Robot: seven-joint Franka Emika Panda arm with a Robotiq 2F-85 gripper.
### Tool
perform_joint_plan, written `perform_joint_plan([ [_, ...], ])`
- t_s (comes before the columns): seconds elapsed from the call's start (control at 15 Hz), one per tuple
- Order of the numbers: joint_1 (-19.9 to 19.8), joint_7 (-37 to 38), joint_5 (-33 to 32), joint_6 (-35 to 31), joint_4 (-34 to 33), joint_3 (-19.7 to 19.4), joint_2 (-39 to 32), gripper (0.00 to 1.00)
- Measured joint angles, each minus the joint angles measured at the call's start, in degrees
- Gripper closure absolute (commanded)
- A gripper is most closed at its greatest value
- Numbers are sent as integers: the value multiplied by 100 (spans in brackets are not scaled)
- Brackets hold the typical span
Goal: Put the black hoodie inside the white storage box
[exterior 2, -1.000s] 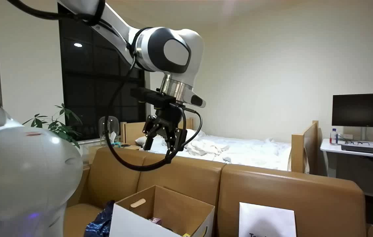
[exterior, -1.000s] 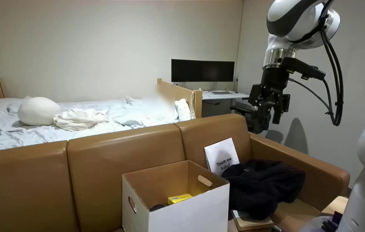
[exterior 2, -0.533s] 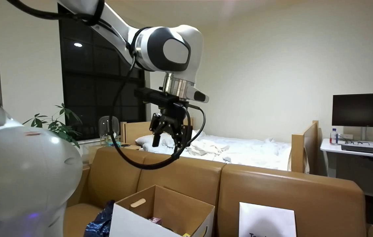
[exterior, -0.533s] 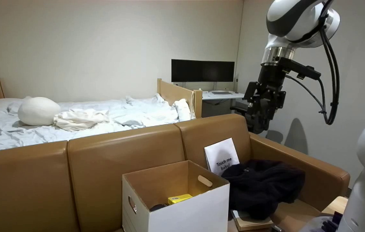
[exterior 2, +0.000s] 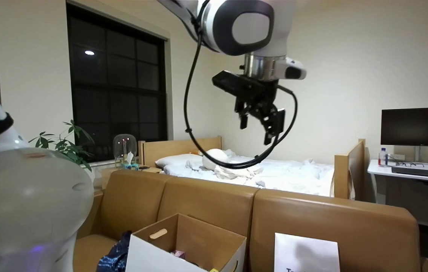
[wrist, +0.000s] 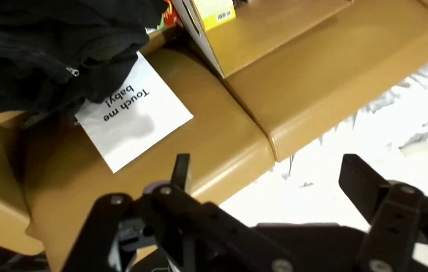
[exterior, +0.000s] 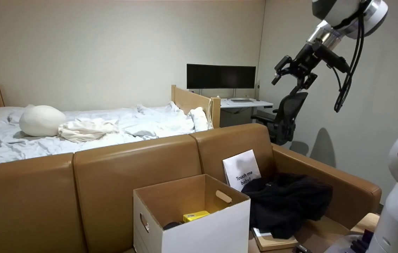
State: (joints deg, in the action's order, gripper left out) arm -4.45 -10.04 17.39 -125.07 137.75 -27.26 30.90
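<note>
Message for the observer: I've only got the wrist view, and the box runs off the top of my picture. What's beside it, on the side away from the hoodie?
Observer: Blue patterned fabric, beside the white storage box, in an exterior view.
Operator: How high is my gripper?
Observer: It shows above the top edge of the sofa back in both exterior views.
Operator: And beyond the bed?
Observer: A white desk with a monitor, past one end of it.

Brn sofa [exterior: 139, 161] w/ bed [exterior: 142, 123] behind, pale wall [exterior: 114, 49] (window [exterior 2: 119, 83] v. dk)
</note>
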Motion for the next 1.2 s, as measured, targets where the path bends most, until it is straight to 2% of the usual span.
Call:
perform_joint_plan([
  [0.27, 12, -344, 1301, -577, -916, -809, -1101, 0],
  [0.47, -10, -379, 1801, -1372, -1253, -1137, -2154, 0],
  [0.67, -383, -255, 1888, -1785, -1314, -999, -3168, 0],
  [0.8, -675, 80, 1781, -1670, -1294, -744, -3662, 0],
  [0.93, -797, 298, 1689, -1562, -1284, -573, -3871, 0],
  [1.2, -887, 365, 1668, -1525, -1296, -463, -3851, 0],
])
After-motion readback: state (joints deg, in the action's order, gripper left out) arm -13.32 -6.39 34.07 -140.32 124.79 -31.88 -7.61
